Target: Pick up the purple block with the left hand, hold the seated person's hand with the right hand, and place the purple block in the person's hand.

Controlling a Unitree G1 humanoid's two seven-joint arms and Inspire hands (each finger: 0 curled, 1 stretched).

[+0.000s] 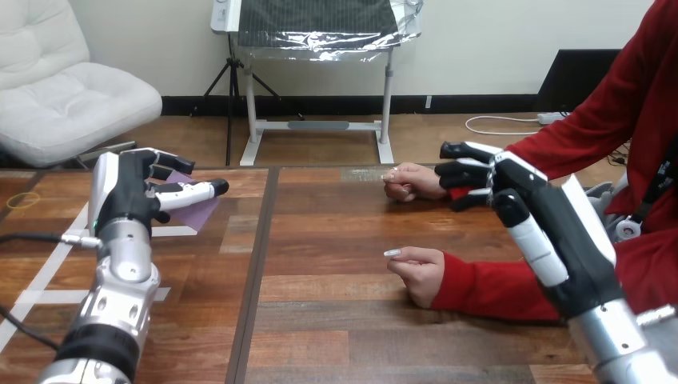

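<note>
The robot's left hand is up near the far left edge of the brown wooden tabletop. Its fingers are bent round a flat purple block and grip it. The block hangs in that hand, over strips of white tape stuck on the wood. A thin yellow ring lies close to the left edge.

The robot's right hand is on the right side, held in the air well above the wrist of the person's far hand. It is open there, and does not grip the wrist. The far hand is curled shut and rests near the far edge. The person's near hand is curled shut too, lying on the wood closer to the robot.

A dark line runs down the wood between the block and the person's hands. A wide patch of bare wood lies along the near edge.
</note>
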